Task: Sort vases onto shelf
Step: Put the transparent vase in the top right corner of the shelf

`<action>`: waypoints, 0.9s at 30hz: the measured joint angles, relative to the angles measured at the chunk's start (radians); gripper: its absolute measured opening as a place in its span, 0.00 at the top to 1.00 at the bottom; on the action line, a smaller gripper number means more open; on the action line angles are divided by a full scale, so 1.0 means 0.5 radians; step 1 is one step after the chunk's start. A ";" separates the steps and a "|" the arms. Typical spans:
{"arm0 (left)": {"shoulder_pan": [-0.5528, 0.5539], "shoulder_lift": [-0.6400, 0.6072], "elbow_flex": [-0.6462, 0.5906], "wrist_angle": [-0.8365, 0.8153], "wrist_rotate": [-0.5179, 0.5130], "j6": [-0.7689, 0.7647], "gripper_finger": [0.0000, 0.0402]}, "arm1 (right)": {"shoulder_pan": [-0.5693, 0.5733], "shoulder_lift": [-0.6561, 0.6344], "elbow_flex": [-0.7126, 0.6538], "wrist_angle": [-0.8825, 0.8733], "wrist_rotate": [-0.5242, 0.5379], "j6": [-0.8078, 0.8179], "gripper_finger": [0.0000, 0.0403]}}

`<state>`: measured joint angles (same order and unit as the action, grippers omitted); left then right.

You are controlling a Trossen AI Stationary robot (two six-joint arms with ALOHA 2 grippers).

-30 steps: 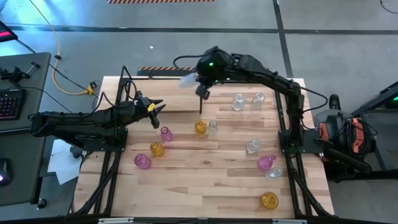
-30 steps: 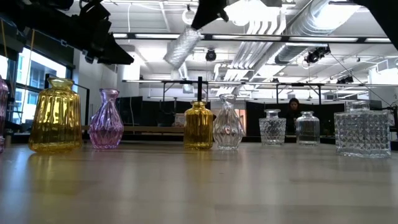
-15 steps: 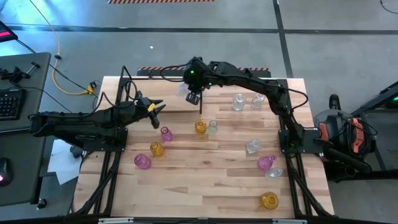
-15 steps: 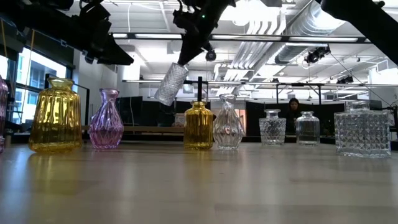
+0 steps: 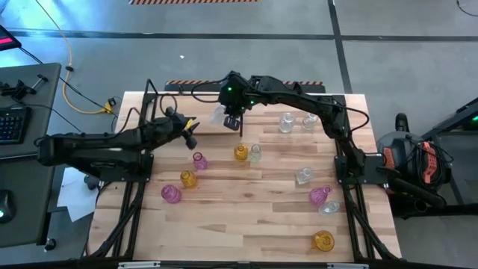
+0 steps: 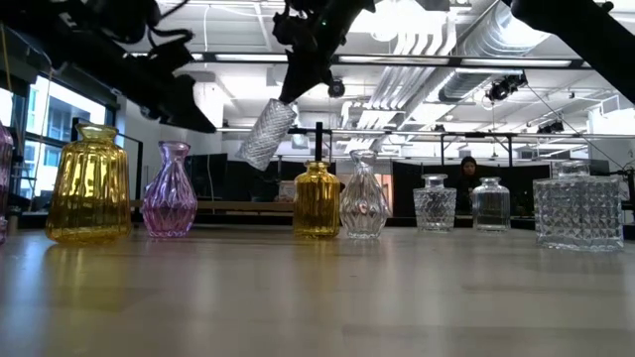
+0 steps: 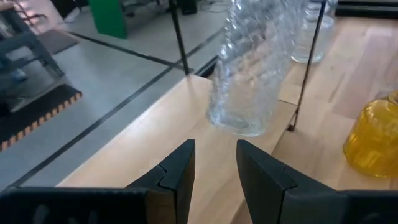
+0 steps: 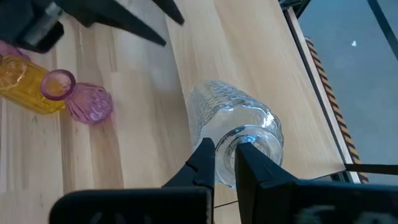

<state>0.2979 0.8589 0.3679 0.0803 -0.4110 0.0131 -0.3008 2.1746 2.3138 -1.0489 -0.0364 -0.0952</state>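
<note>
The right tool [image 5: 233, 119] hangs above the tabletop's [image 5: 246, 224] far edge, left of centre, clamped on the rim of a clear textured vase [image 6: 266, 134]. The vase dangles tilted, base swung away, clear of the wood. In the right wrist view the dark fingers [image 8: 205, 163] pinch the glass mouth, one inside and one outside.

The left tool [image 5: 190, 128] sits just left of that vase, fingers parted with a narrow gap and holding nothing. The left wrist view has the vase's base floating straight ahead of its tips, not touching.

Counting from above: three amber vases, one mid-tabletop [image 5: 240, 153], one on the left [image 5: 187, 179], one by the near right corner [image 5: 323, 240]. Three pink: two on the left [image 5: 199, 161] [image 5: 171, 194], one right [image 5: 320, 196]. Clear glass standing: five that I can pick out, two near the far right [image 5: 286, 123] [image 5: 311, 119].

The shelf's black upright [image 5: 240, 128] stands under the right tool; its rods and board are hard to tell from the tabletop.
</note>
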 joint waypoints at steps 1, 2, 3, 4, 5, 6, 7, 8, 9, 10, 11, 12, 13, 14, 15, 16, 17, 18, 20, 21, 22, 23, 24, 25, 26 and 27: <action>0.020 0.042 0.000 0.035 0.045 0.013 0.72 | 0.000 0.000 0.000 0.000 0.000 0.001 0.99; 0.037 0.086 0.000 0.073 0.086 0.028 0.72 | 0.000 0.000 0.000 0.000 0.000 0.001 0.99; 0.051 0.129 0.000 0.111 0.119 0.045 0.72 | 0.001 0.000 0.000 -0.001 -0.001 0.001 0.99; 0.063 0.169 0.000 0.150 0.135 0.055 0.72 | 0.001 0.000 0.000 0.000 -0.001 0.001 0.99; 0.074 0.207 0.000 0.194 0.140 0.066 0.72 | 0.001 0.000 0.000 -0.001 -0.001 0.001 0.99; 0.085 0.238 0.000 0.230 0.142 0.069 0.72 | 0.001 0.000 0.000 -0.001 -0.002 0.012 0.99; 0.094 0.269 0.000 0.262 0.142 0.072 0.73 | 0.001 0.000 0.000 -0.002 -0.003 0.026 0.99; 0.103 0.299 0.000 0.292 0.143 0.077 0.73 | 0.001 0.000 0.000 -0.004 -0.009 0.050 0.99; 0.115 0.329 0.000 0.313 0.152 0.089 0.73 | 0.001 0.000 0.000 -0.011 -0.026 0.056 0.99; 0.129 0.357 0.000 0.328 0.173 0.102 0.73 | 0.001 0.000 0.000 -0.019 -0.048 0.064 0.99; 0.146 0.384 0.000 0.336 0.191 0.102 0.73 | 0.001 0.000 0.000 -0.026 -0.061 0.069 0.99; 0.164 0.411 0.000 0.350 0.211 0.102 0.73 | 0.001 0.000 0.000 -0.029 -0.071 0.070 0.99; 0.184 0.435 0.000 0.368 0.236 0.103 0.73 | 0.001 0.000 0.000 -0.029 -0.078 0.070 0.99; 0.207 0.462 0.000 0.384 0.267 0.102 0.73 | 0.001 0.000 0.000 -0.029 -0.081 0.070 0.99; 0.226 0.489 0.000 0.416 0.305 0.102 0.73 | 0.001 0.000 0.000 -0.029 -0.082 0.070 0.99; 0.249 0.514 0.000 0.453 0.347 0.102 0.73 | 0.001 0.000 0.000 -0.030 -0.087 0.070 0.99; 0.272 0.539 0.000 0.497 0.394 0.102 0.73 | 0.001 0.000 0.000 -0.035 -0.087 0.070 0.99; 0.294 0.566 0.000 0.556 0.437 0.102 0.73 | 0.001 0.000 0.000 -0.039 -0.086 0.072 0.99; 0.332 0.612 0.000 0.661 0.490 0.087 0.73 | -0.001 0.008 0.000 -0.038 -0.085 0.078 0.99; 0.346 0.630 0.000 0.700 0.501 0.085 0.73 | -0.001 0.014 0.000 -0.036 -0.082 0.077 0.99; 0.356 0.641 0.000 0.724 0.509 0.085 0.73 | -0.004 0.023 0.001 -0.038 -0.085 0.079 0.99; 0.364 0.649 0.000 0.733 0.513 0.083 0.73 | -0.007 0.042 0.001 -0.037 -0.086 0.086 0.99; 0.368 0.655 0.000 0.737 0.513 0.081 0.73 | -0.012 0.061 0.004 -0.037 -0.083 0.086 0.99; 0.373 0.658 0.000 0.734 0.522 0.082 0.73 | -0.016 0.084 0.003 -0.039 -0.083 0.086 0.99; 0.376 0.658 0.000 0.723 0.553 0.082 0.73 | -0.022 0.110 0.003 -0.040 -0.088 0.086 0.99; 0.377 0.658 0.000 0.713 0.585 0.081 0.73 | -0.028 0.129 0.003 -0.040 -0.087 0.086 0.99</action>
<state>0.4862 1.1877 0.3679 0.4366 -0.1184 0.0538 -0.3148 2.2393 2.3152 -1.0689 -0.0801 -0.0525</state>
